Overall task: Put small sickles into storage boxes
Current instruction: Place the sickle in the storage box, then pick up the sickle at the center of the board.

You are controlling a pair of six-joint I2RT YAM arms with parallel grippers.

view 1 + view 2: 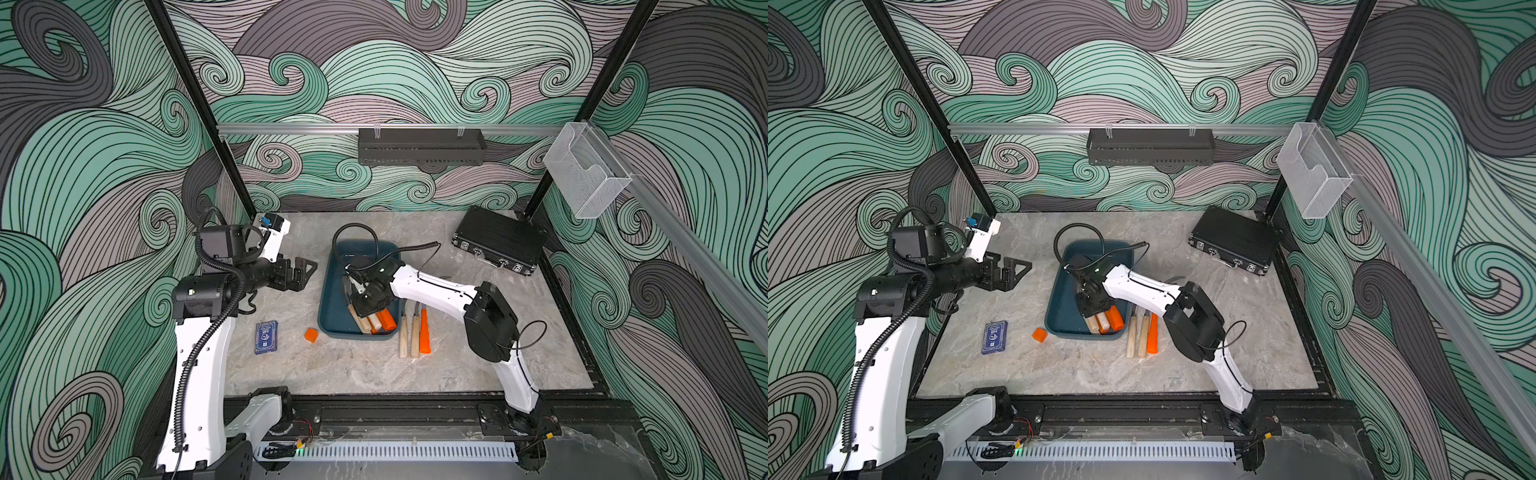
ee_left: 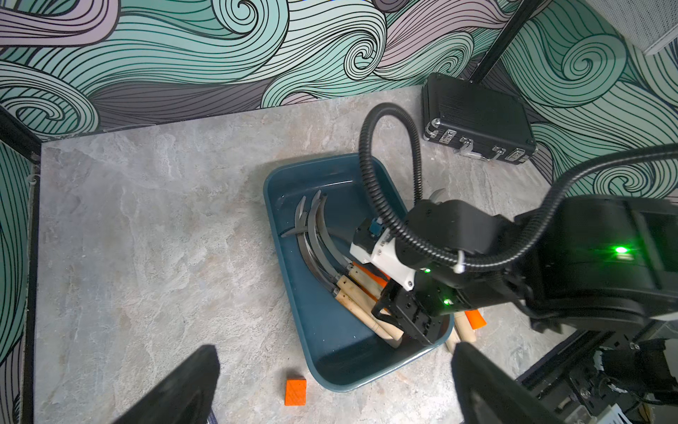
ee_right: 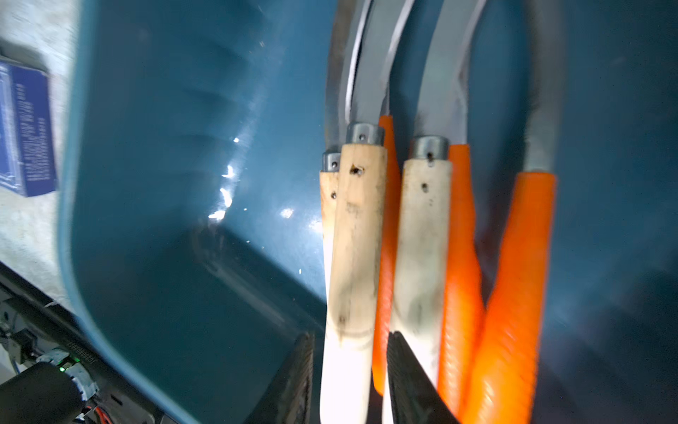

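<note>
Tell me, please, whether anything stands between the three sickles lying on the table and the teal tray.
Nothing visible does: the three sickles lie right beside the tray; only its low wall separates them.

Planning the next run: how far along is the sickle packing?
Done: about six sickles lie in the tray. In hand: the right tool straddles a wooden handle there; gripping or releasing is unclear. To do: three sickles on the table beside the tray. The left tool hangs open, empty.
</note>
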